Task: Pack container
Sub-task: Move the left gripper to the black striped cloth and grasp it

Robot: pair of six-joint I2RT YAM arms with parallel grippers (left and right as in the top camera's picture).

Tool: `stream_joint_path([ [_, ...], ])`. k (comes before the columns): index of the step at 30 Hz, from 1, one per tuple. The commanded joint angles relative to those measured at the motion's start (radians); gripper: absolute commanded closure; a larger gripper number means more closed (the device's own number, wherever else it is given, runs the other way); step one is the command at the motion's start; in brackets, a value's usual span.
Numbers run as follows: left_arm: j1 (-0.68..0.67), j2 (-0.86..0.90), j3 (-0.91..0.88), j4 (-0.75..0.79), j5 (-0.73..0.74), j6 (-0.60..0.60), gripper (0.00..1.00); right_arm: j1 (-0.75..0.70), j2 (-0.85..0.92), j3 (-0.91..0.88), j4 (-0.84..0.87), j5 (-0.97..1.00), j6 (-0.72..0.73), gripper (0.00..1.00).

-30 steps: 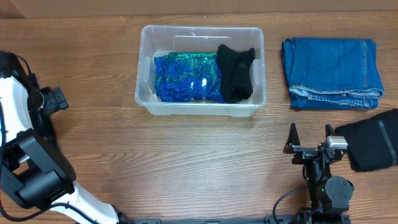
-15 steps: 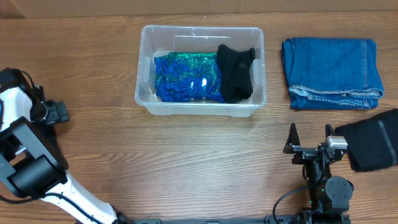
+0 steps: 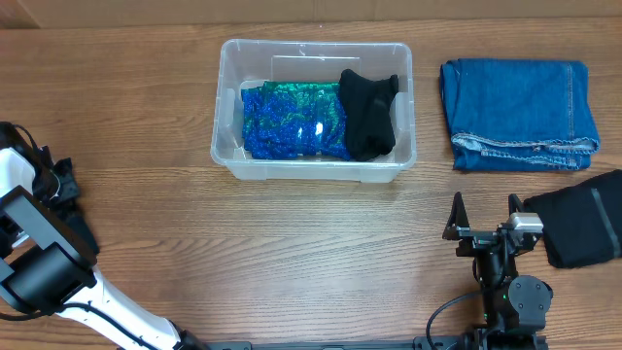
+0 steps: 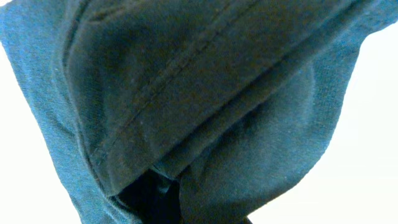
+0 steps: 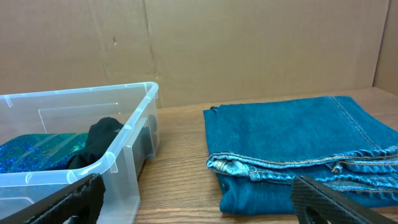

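My left gripper (image 3: 66,181) sits closed at the far left edge. My right gripper (image 3: 484,216) rests near the front, fingers spread wide.

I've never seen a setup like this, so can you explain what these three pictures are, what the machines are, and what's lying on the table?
These are two robot arms at a wooden table, each ending in a two-finger gripper.

The top picture looks straight down. A clear plastic container holds a shiny blue-green cloth and a black cloth. To its right lie folded jeans and another black cloth.

The other two pictures come from cameras on the wrists. The right gripper, near the bottom, is open and empty; its camera looks toward the container and jeans. The left gripper is at the table's left edge. Its camera is filled with dark teal fabric, and its fingers have shut, probably on that fabric.
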Motion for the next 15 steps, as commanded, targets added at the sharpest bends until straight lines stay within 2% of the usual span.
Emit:
stream_joint_path([
  [1,-0.031,0.021,0.002,-0.006,0.237,-0.008,0.96,0.005,-0.008,-0.01,0.005,0.01,0.006,0.0],
  [5,-0.081,0.021,0.115,-0.102,0.362,-0.035,0.96,0.005,-0.008,-0.01,0.005,0.01,0.006,0.0],
  [6,-0.114,0.021,0.21,-0.173,0.45,-0.045,0.96,0.005,-0.008,-0.01,0.005,0.01,0.006,0.0],
  [10,-0.186,0.021,0.403,-0.312,0.634,-0.07,0.96,0.005,-0.008,-0.01,0.006,0.01,0.006,0.0],
  [11,-0.226,0.021,0.507,-0.398,0.699,-0.086,0.96,0.005,-0.008,-0.01,0.005,0.01,0.006,0.0],
  [15,-0.338,0.021,0.726,-0.56,0.721,-0.085,0.96,0.005,-0.008,-0.01,0.005,0.01,0.006,0.0],
])
